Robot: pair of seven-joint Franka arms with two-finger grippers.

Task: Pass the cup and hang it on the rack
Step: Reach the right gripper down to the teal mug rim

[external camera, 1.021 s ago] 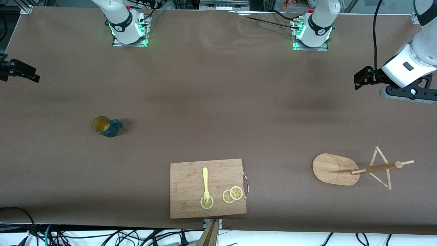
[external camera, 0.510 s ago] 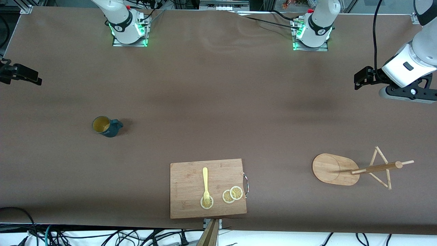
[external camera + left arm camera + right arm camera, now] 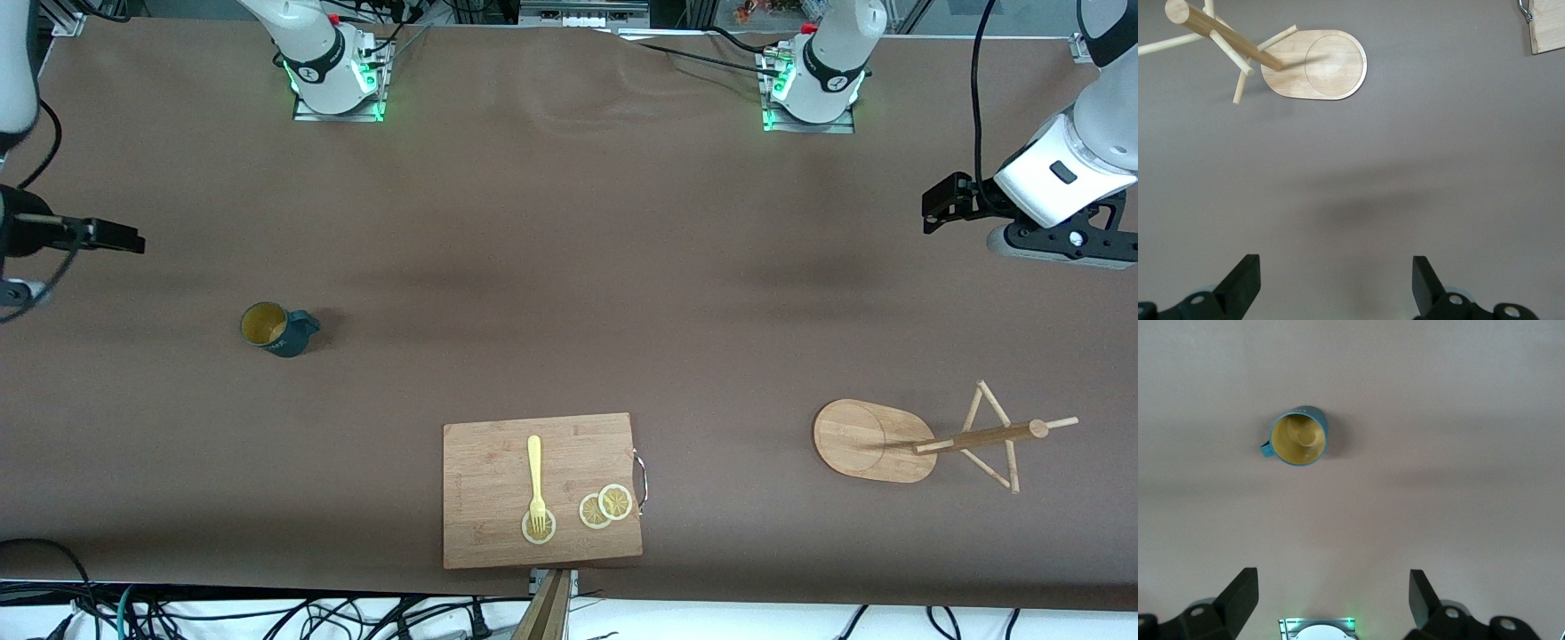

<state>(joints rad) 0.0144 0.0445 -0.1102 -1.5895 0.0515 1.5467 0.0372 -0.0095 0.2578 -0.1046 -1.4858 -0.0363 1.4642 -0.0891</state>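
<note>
While the left arm waits with its empty left pincer [image 3: 932, 203] spread wide above the bench [image 3: 569, 267], well apart from the rack [image 3: 925, 437], the right pincer [image 3: 120, 238] has swung in from the bench edge, jaws wide apart and empty: likely the opening reach. From the cup [image 3: 276, 329], upright and untouched on the bench, that pincer sits well apart, off toward the right arm's end.
</note>
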